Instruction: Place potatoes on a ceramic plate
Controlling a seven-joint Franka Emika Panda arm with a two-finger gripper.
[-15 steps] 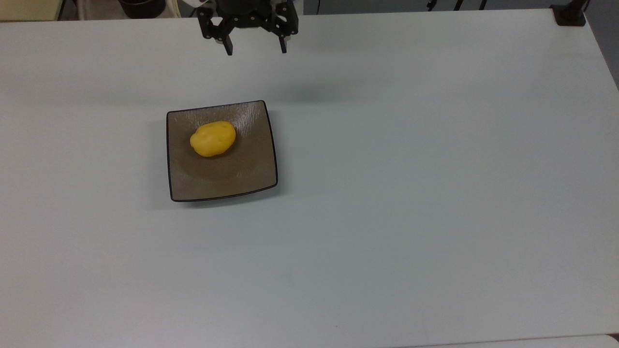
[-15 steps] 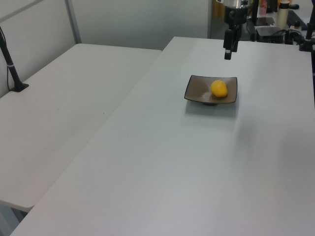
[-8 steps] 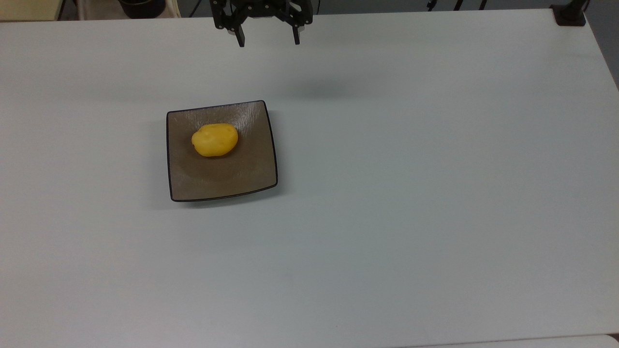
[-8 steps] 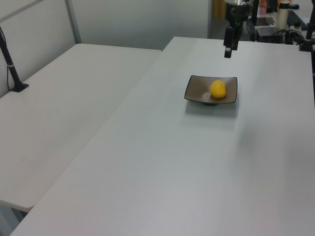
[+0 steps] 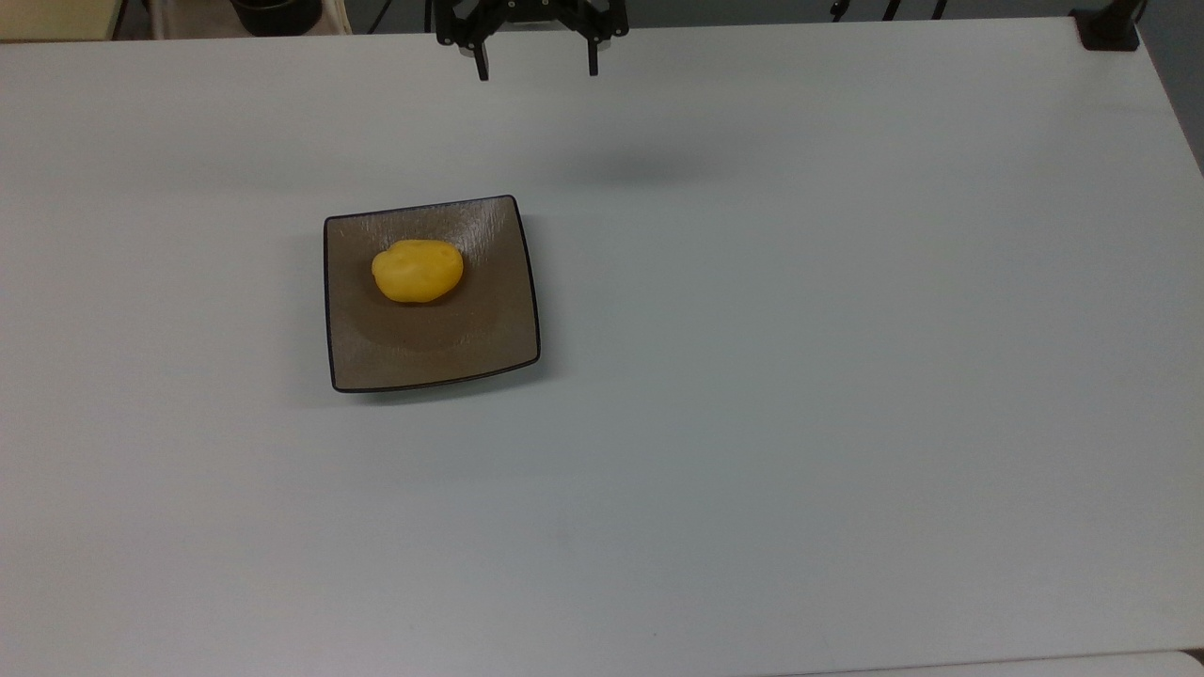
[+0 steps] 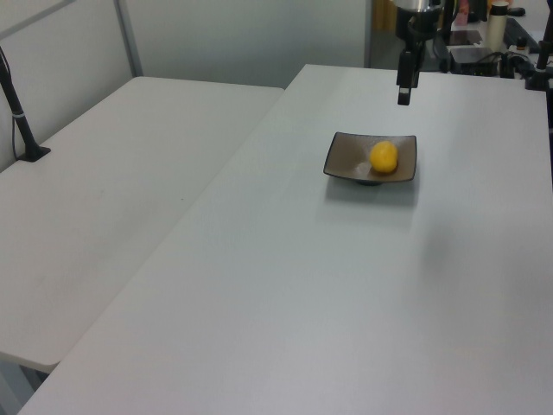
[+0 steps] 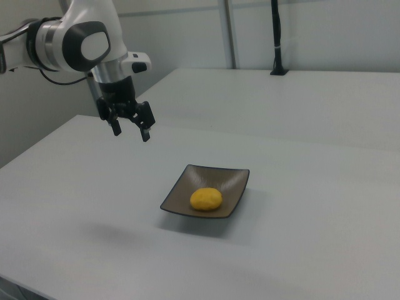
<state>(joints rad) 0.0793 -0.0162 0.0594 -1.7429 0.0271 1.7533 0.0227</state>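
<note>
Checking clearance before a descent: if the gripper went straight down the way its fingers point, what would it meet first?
Probably bare table. The gripper hangs open, off to the right view's left of the plate and potato, though depth is uncertain.

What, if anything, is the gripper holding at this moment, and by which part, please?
Nothing is held. The gripper is open and empty above the table, apart from the potato, which lies on the ceramic plate.

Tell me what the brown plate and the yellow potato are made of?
The square plate looks like glazed ceramic: glossy brown, with fine streaks and a thin dark rim. The potato on it is a very bright, even yellow with smooth skin and small dimples, so it may be a plastic or rubber toy rather than a real one. I can't be sure by looks alone.
</note>
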